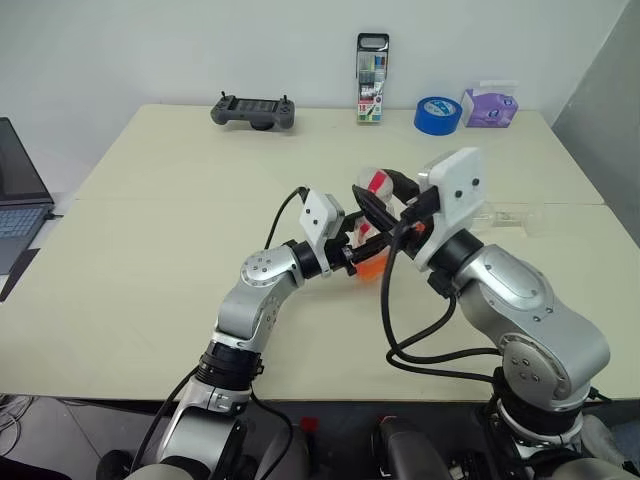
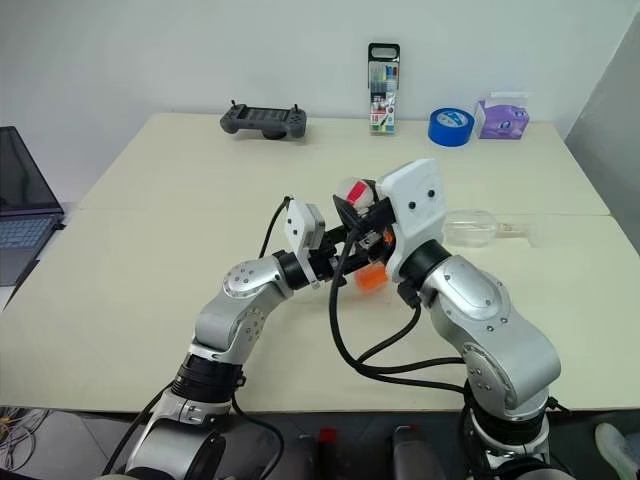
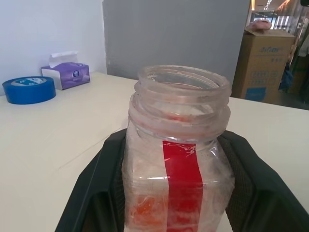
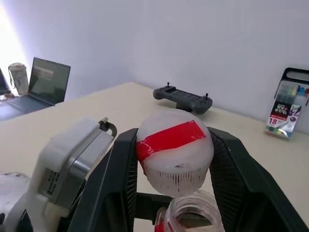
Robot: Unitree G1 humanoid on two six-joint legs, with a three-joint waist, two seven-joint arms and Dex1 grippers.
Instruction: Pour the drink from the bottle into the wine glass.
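Note:
The bottle [image 3: 178, 169] is clear plastic with a red strip down its side, and its neck stands open. My left gripper [image 1: 360, 256] is shut on its body just above the table's middle. The orange-red drink [image 1: 372, 266] sits low inside it. Just above the neck, my right gripper [image 4: 174, 159] is shut on the white cap [image 4: 175, 149], which carries a band of red tape. The cap is apart from the bottle. To the right of both arms, the wine glass [image 2: 470, 227] lies on its side on the table, stem pointing right.
Along the table's far edge [image 1: 300, 106] are a grey game controller [image 1: 253, 111], a tall marker case [image 1: 372, 80], a blue tape roll [image 1: 437, 115] and a purple tissue box [image 1: 490, 107]. A laptop [image 1: 18, 195] sits off the left side.

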